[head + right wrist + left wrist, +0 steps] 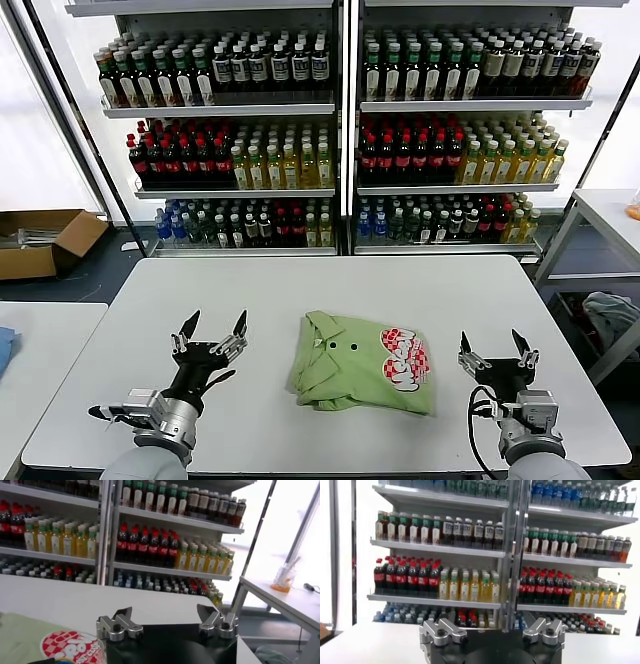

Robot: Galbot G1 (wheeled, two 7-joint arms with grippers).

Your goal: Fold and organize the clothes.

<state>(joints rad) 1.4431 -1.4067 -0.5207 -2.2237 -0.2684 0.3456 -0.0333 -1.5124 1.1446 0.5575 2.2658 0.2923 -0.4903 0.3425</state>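
Folded light green cotton polo shirt with dark buttons and a red-and-white checkered logo [362, 363] lies mid-table on the white tabletop [330, 285], between both arms. Left gripper [211, 333] and right gripper [498, 347] both hover with jaws spread wide, nothing held. The bundle's long axis runs left-right, collar toward the left arm, logo end toward the right. Right gripper looks slightly nearer, so probably it leads.

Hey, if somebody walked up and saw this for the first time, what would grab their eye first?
Probably the light green polo shirt with its red-and-white checkered logo, lying folded at the middle of the white table. The left gripper and right gripper stand open on either side of it, holding nothing. Behind the table, shelves of bottled drinks fill the background.
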